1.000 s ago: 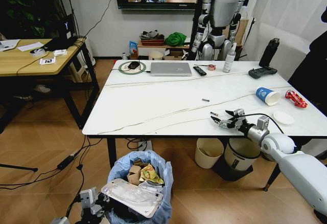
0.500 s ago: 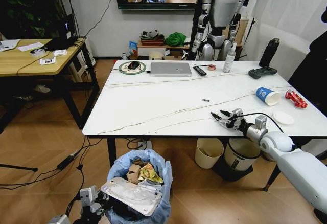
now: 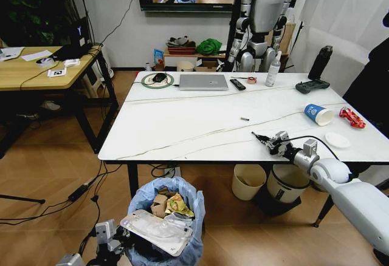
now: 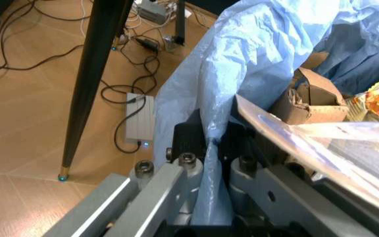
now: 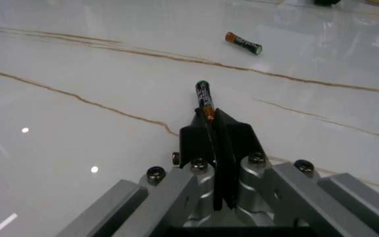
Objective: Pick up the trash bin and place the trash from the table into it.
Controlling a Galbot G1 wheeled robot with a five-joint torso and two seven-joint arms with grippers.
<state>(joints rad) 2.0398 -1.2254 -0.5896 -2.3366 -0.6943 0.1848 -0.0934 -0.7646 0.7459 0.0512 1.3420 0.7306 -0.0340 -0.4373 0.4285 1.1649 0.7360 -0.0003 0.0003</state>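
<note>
Pinching a small battery [image 5: 204,97] at one end, the right tool [image 5: 209,118] has its fingers pressed together on it, low over the tabletop [image 3: 182,120] near the front edge. The left tool [image 4: 206,148] grips the rim of the trash bin [image 3: 164,217], its fingers closed on the blue bag, and holds the bin below the tabletop, in front of it on the robot's left.

The grip on the battery is thin, only at its tip, so I think it can slip or swing out during the move to the bin. The bin is already quite full: a clear plastic tray [image 3: 157,232] lies across the opening above a cardboard piece [image 4: 308,98] and a yellow wrapper [image 3: 177,205], so a small thing could bounce off the tray to the floor.

A second battery [image 5: 244,43] lies farther on the tabletop. A blue paper cup [image 3: 318,113], a red wrapper [image 3: 352,117] and a white disc [image 3: 337,139] wait at the right side, well apart from the bin. A laptop [image 3: 203,82] stands at the far edge.
</note>
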